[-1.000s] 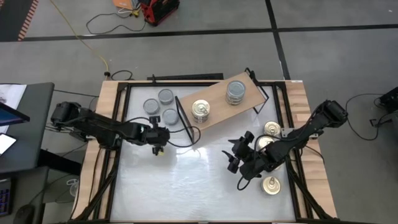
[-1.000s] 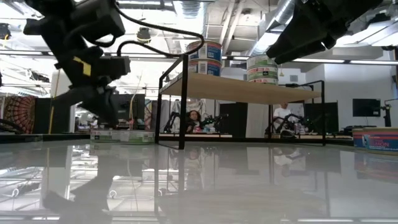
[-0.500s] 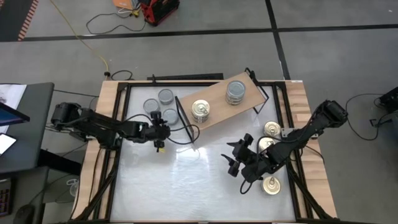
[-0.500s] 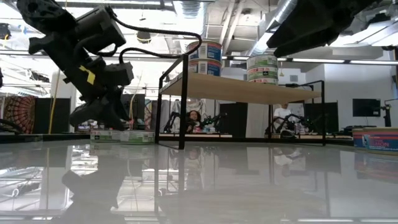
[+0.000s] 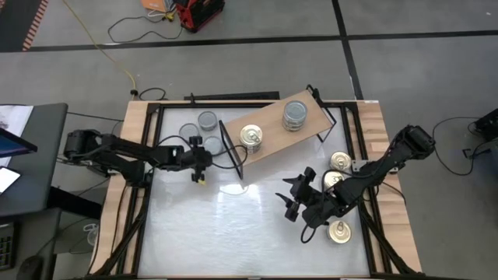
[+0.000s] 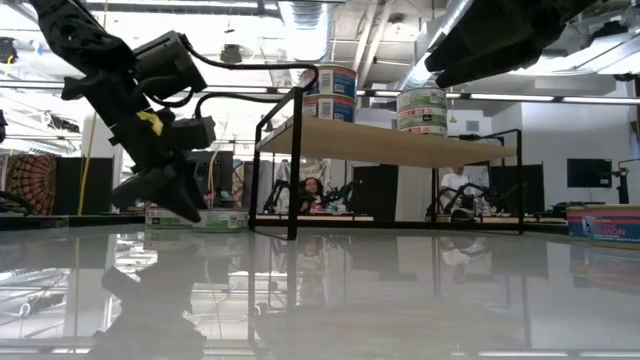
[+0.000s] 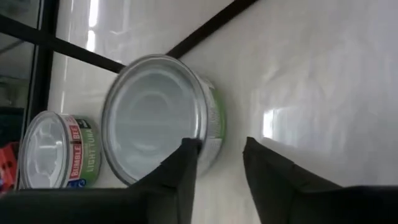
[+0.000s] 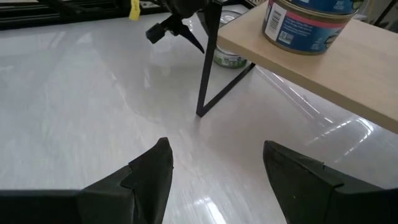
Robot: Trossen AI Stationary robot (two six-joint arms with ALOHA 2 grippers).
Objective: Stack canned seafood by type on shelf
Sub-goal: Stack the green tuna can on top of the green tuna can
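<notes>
From above, the left pincer (image 5: 201, 159) sits over the grey-topped tins (image 5: 208, 120) at the table's (image 5: 233, 233) far left, right beside the shelf's (image 5: 272, 128) black leg. One grey tin is just beside it. The shelf already carries a stack of gold-lidded tins (image 5: 250, 138) and a stack of grey-topped ones (image 5: 295, 113). The right pincer (image 5: 299, 201) hangs mid-table, apart from the gold tins (image 5: 339, 231) waiting at the right edge.

At table height, the left pincer (image 6: 165, 190) tips down towards the low tins (image 6: 185, 216) behind it. Here the shelf stacks (image 6: 332, 92) read as two tins high, and there are people in the room beyond.

The left wrist view gives what no other does: its fingers (image 7: 186, 168) stand partly apart, one resting at the rim of a green-sided grey tin (image 7: 158, 118), the other out over bare table, with a labelled tin (image 7: 56, 152) beyond. I can't tell whether they've begun to bite. To do this well, I reckon the fingers should straddle the tin across its full width before closing, and keep clear of that neighbour and the leg.

The right wrist view shows its own fingers (image 8: 149, 174) spread wide on nothing, looking under the shelf edge (image 8: 298, 62).
</notes>
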